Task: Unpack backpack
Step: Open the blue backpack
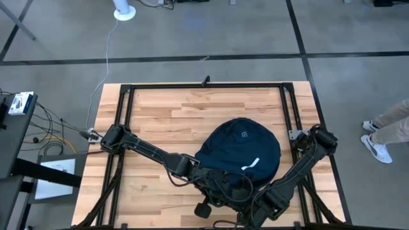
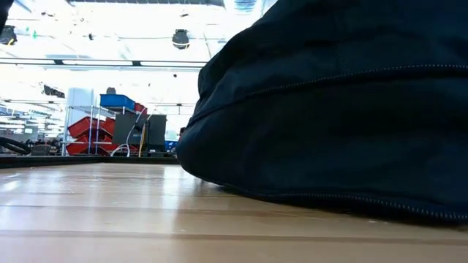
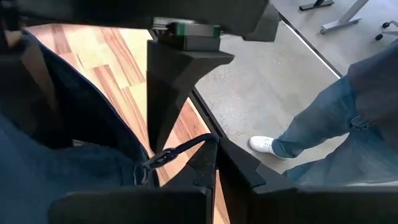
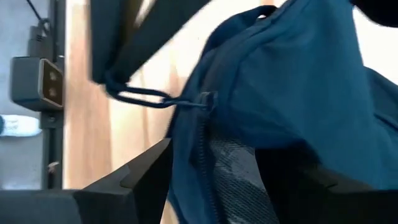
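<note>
Left gripper (image 3: 186, 163) is pinched on the zip cord (image 3: 180, 151), fingers narrowed right down on that dark loop at the backpack's (image 1: 239, 152) near edge, the side toward the bottom of the high view. That grip makes sense: the cord is the handle for running the slider and opening the bag. Right gripper (image 4: 205, 168) sits at the same near edge, its fingers spread wide either side of the zip line (image 4: 202, 134), probably bracing the fabric so the pull doesn't drag the whole bag. The backpack lies on the table (image 1: 160, 115), domed, nothing out of it yet. A person's legs show well beyond the backpack, off the table.
</note>
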